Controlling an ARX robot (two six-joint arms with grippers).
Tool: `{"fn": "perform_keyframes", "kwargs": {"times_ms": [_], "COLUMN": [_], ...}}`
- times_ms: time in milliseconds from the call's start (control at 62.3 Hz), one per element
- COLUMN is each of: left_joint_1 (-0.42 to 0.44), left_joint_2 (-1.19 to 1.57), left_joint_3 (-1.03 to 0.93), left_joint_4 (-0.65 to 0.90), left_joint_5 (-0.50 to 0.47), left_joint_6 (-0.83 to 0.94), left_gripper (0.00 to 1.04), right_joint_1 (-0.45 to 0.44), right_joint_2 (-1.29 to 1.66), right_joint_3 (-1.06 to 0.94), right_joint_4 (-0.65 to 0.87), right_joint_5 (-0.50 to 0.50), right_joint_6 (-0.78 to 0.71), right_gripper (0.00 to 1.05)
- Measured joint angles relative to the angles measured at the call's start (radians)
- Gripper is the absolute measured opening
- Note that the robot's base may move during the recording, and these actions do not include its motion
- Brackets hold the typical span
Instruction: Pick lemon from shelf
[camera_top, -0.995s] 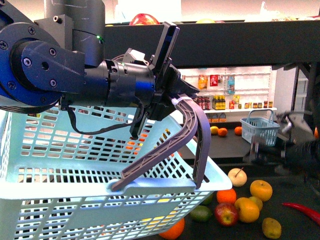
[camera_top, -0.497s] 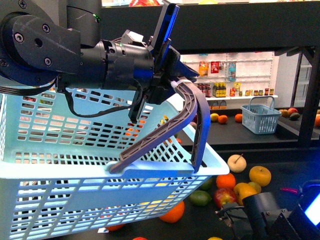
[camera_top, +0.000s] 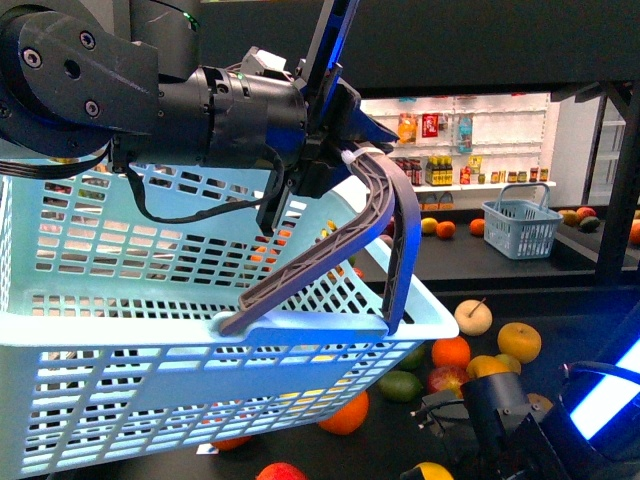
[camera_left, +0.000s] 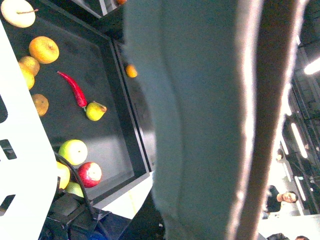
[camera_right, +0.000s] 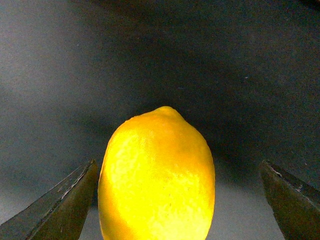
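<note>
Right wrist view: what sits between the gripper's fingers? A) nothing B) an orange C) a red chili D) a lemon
D: a yellow lemon sits between the right gripper's open fingers, with a wide gap on one side.

I can read no word, number or brand anywhere around me. Far beyond my left fingers (camera_top: 352, 118), the bottles (camera_top: 437, 172) and red packets (camera_top: 428, 125) on the white store shelving (camera_top: 470, 188) carry coloured labels, but their print is too small to make out.
</note>
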Motion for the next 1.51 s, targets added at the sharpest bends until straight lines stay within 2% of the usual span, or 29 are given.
{"fn": "perform_keyframes", "kwargs": {"times_ms": [321,529,642,786,1027,1235,1364,1508], "left_joint_1": [0.000,0.000,0.000,0.000,0.000,0.000,0.000,0.000], "left_joint_2": [0.000,0.000,0.000,0.000,0.000,0.000,0.000,0.000], "left_joint_3": [0.000,0.000,0.000,0.000,0.000,0.000,0.000,0.000], "left_joint_4": [0.000,0.000,0.000,0.000,0.000,0.000,0.000,0.000], "left_joint_5": [0.000,0.000,0.000,0.000,0.000,0.000,0.000,0.000], "left_joint_6": [0.000,0.000,0.000,0.000,0.000,0.000,0.000,0.000], "left_gripper": [0.07,0.07,0.07,0.07,0.07,0.07,0.07,0.07], "right_joint_1": [0.009,0.010,0.006,-0.020,-0.109,-0.220,-0.224,-0.187], "right_joint_2": [0.100,0.103,0.084,0.014,-0.191,-0.495,-0.656,-0.785], "right_joint_3": [0.174,0.179,0.144,0.053,-0.098,-0.222,-0.233,-0.252], "right_joint_4": [-0.106,-0.125,-0.104,-0.082,-0.061,-0.033,-0.047,-0.053], "right_joint_5": [0.029,0.031,0.032,0.039,0.034,-0.084,-0.175,-0.252], "right_joint_6": [0.025,0.050,0.057,0.071,0.108,0.254,0.385,0.511], "right_gripper": [0.96,0.71,0.66,0.65,0.65,0.65,0.65,0.65]}}
